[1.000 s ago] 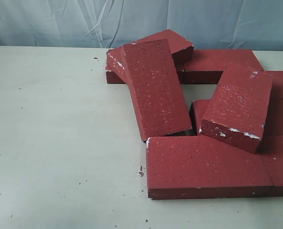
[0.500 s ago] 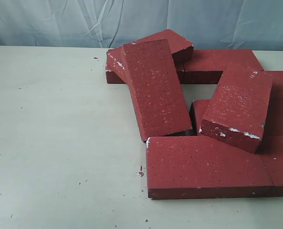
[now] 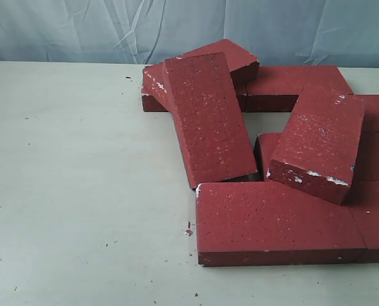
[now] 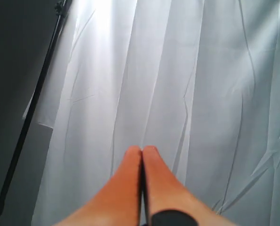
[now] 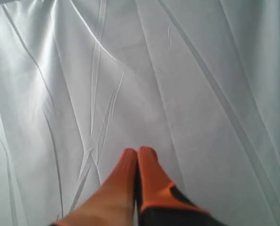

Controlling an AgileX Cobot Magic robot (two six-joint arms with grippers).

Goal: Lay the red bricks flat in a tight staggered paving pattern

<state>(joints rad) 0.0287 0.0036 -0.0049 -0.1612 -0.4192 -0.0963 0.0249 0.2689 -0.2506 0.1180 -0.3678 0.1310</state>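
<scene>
The left gripper (image 4: 142,149) has its orange fingers (image 4: 126,179) pressed together on nothing, pointing at a white curtain (image 4: 201,70). The right gripper (image 5: 137,151) is the same. The red bricks (image 3: 279,223) crowd the right half of the table (image 3: 74,191), running past the right edge of view. Open tabletop spreads left and near. I count about nine bricks, some half hidden, and at least two lean tilted on others.

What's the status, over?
Left gripper shut, empty. Right gripper shut, empty. Red bricks jumbled, two propped tilted on others. Neither arm over the table.
</scene>
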